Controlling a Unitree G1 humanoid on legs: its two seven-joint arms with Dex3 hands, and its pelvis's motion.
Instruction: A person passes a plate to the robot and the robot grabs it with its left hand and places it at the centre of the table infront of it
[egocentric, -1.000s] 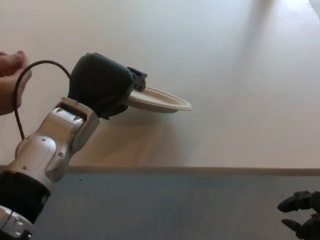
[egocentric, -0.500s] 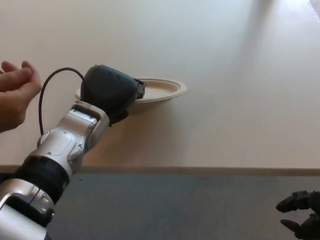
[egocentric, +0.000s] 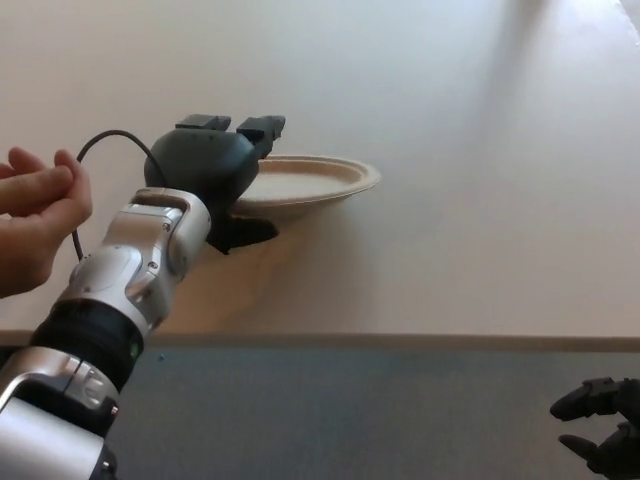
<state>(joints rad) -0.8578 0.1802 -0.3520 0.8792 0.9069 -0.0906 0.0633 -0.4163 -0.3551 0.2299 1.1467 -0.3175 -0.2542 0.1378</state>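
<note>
Pale, moulded paper or pulp is what we take the plate (egocentric: 305, 182) to be: a shallow cream dish with a raised rim, sitting left of centre in the upper half of the frame, over the off-white table (egocentric: 480, 200). We would expect it to be very light and only moderately stiff, so it should flex if squeezed hard and could tip from a one-sided hold; its matte surface looks grippy rather than slippery, and it seems unlikely to break, though it could crease. Our left hand (egocentric: 215, 180) is open at the plate's left edge, two fingers (egocentric: 260, 128) reaching over the top of the rim and the thumb (egocentric: 245, 232) stretched out, clear of the rim, which we judge the sensible place to hold it, since the rim is the stiffest part. The plate looks tilted slightly and a shadow lies beneath it, but we cannot tell whether its far side touches the table or hangs just above. A black cable (egocentric: 95, 150) loops from the wrist toward the left edge of the frame, where a person's hand (egocentric: 35, 225) is curled, apart from the plate. Our right hand (egocentric: 600, 425) shows only partly in the lower right corner over the grey floor (egocentric: 350, 420), fingers spread and empty. Setting it down flat calls for a gentle withdrawal so the light dish does not skid.
</note>
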